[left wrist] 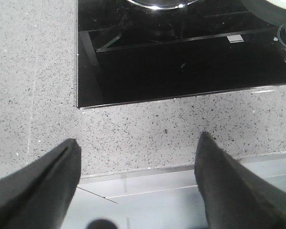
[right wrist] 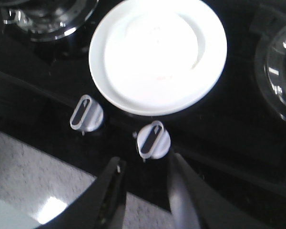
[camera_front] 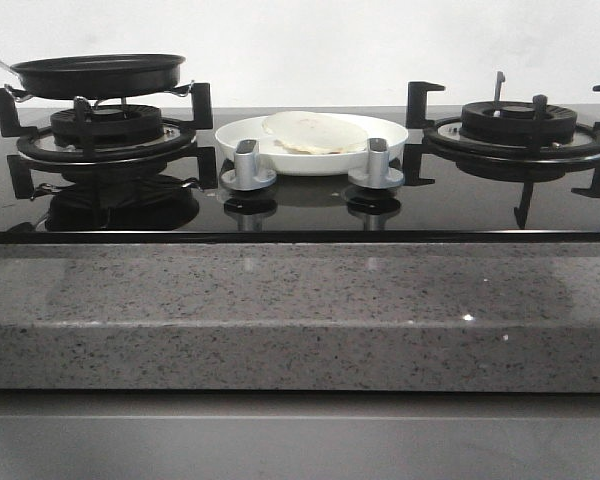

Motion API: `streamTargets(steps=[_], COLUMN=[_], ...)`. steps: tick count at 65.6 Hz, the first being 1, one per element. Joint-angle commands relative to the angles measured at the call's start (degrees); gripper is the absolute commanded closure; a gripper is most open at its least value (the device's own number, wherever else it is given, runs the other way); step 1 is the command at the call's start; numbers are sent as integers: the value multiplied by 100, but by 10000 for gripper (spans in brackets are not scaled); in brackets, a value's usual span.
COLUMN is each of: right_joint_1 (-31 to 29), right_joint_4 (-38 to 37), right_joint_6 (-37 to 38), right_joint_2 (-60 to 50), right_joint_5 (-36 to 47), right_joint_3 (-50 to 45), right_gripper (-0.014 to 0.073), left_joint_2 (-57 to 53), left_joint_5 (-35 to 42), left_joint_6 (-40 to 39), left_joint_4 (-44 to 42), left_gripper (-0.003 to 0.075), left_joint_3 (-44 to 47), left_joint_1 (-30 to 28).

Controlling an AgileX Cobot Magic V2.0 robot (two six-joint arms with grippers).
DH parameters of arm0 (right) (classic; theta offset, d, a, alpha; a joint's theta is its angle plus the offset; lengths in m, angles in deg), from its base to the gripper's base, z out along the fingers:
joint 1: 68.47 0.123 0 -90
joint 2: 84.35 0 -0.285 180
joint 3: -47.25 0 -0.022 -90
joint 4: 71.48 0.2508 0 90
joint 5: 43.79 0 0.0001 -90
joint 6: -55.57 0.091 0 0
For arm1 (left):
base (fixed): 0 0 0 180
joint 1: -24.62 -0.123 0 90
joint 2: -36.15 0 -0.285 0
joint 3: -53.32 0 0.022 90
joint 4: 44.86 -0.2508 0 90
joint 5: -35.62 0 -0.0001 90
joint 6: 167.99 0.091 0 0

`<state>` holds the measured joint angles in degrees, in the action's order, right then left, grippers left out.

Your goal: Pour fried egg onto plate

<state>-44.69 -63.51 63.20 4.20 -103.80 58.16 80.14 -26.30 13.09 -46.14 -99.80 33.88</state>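
Left end effector [left wrist: 138, 181]: released, two dark fingers [left wrist: 43, 186] spread wide, nothing between them, hovering over the speckled grey bench [left wrist: 33, 71] near its front edge, just off the corner of the black glass cooktop [left wrist: 181, 67]. Not visible in the front view.

Right end effector [right wrist: 145, 191]: parted, gap narrower than on the left, grasping nothing, hanging above the cooktop's front strip. Just beyond the fingertips, one silver control knob [right wrist: 153, 140]; a second knob [right wrist: 86, 113] beside it, apart. Also out of sight in the front view.

Beyond the knobs, the plate [right wrist: 207, 71]: round, glossy white, sitting flat on the black glass between the two burners. Overexposed in the right wrist view, so the fried egg there only faintly traceable as a rounded outline inside the rim. Clear in the front view: fried egg [camera_front: 313, 131], pale cream, flat, lying on the plate [camera_front: 242, 135], set somewhat toward the far side, within the rim, smaller than the plate. Two knobs [camera_front: 248, 165] standing in front of the plate, reflected in the glass.

Left of the plate, a black frying pan [camera_front: 98, 75] resting on the left burner's grate [camera_front: 108, 130], handle pointing off the left edge; inside of the pan not visible from this low angle. Right burner [camera_front: 520, 125] bare, grate prongs upright. Along the front, the bench's thick grey speckled edge [camera_front: 300, 320].
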Motion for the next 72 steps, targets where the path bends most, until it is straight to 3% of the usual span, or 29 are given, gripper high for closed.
streamTargets(steps=[1, 21, 35, 52, 72], right_joint_1=[3, 3, 3, 3, 3], right_joint_4=[-139, -178, -178, -178, -178], right_joint_6=[-74, -74, -74, -74, -74], right_joint_2=[-766, -2817, -3932, -4955, -5055], right_joint_5=[680, 1171, 1167, 1030, 1015], right_joint_3=[-718, -3295, -4402, -4972, -4973], right_gripper=[334, 334, 334, 334, 341], left_joint_2=[1, 1, 1, 1, 1], left_joint_5=[378, 378, 378, 378, 378], left_joint_6=[-51, -51, -51, -51, -51], left_joint_4=[-13, -13, -13, -13, -13], left_gripper=[229, 229, 229, 229, 229], left_joint_3=[-140, -140, -140, -140, -140], left_joint_1=[35, 35, 35, 35, 35])
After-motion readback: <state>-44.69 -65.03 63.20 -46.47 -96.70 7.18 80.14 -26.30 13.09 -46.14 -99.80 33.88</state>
